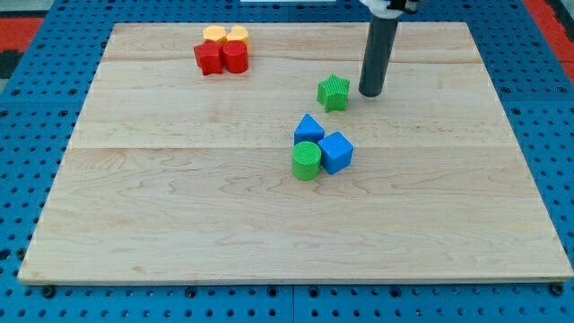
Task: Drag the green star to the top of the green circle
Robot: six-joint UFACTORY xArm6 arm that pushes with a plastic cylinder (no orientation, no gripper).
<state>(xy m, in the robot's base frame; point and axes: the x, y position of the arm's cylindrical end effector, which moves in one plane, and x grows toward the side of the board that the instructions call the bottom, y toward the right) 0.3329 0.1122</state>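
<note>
Tip (371, 93) down on the board (161, 206), just right of the star (334, 92), a sliver of wood between: near, not touching. No gripper here, only a bare rod holding nothing.

Star in the upper middle of the board. Circle (307, 161) below it and slightly left, touching 2 blue blocks: triangle (309, 128) above it, cube (337, 152) to its right.

Key relation: tip at the star's right, target spot down-left. Triangle already fills the spot directly above the circle, between star and circle. Probably a push from the star's upper right, ending against the triangle's top.

4 red and yellow blocks (221, 50) clustered far upper left, well clear.
</note>
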